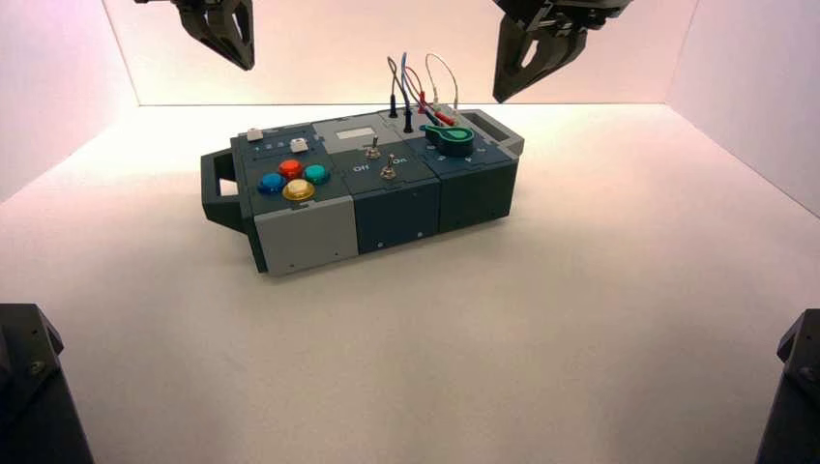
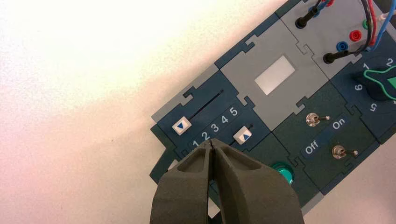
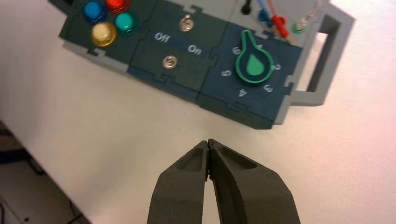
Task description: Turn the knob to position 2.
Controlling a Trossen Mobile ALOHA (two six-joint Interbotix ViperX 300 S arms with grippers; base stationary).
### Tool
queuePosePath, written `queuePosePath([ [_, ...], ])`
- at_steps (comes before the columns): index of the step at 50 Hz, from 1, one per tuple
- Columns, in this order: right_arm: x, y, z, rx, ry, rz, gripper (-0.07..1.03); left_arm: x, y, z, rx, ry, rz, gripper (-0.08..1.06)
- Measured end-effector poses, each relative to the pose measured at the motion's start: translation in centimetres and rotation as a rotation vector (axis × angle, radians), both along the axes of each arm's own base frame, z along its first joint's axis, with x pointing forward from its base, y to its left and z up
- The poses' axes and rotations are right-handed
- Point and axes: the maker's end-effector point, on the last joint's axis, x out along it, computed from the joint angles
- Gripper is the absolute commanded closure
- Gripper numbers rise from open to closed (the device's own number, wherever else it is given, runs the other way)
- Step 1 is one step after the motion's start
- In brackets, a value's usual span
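Observation:
The teal-green knob sits on the right end of the box, in a ring of numbers. In the right wrist view the knob has its pointer tab between the 6 and the 1 side, away from the 2. It also shows at the edge of the left wrist view. My right gripper hangs shut and empty, high above the knob's end; in its own view the right gripper is over bare table. My left gripper is shut and empty, high above the box's left end.
The box carries four round push buttons, two metal toggle switches marked Off and On, two sliders numbered 1 to 5, a white display and plugged wires. Handles stick out at both ends.

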Motion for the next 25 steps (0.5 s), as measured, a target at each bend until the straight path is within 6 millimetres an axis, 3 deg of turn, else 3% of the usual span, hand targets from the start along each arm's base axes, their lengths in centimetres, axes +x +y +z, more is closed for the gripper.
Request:
queuePosePath([
  [11,-0.4,0.5,0.4,-0.010,0.025,0.025,0.98,-0.4,-0.3,-0.1,0.015,0.009,-0.044,1.01],
  [25,2.4,2.5,4.5,-0.058,0.038,0.095,0.98,-1.5,-2.1,0.2,0.037,0.022,-0.156,1.01],
])
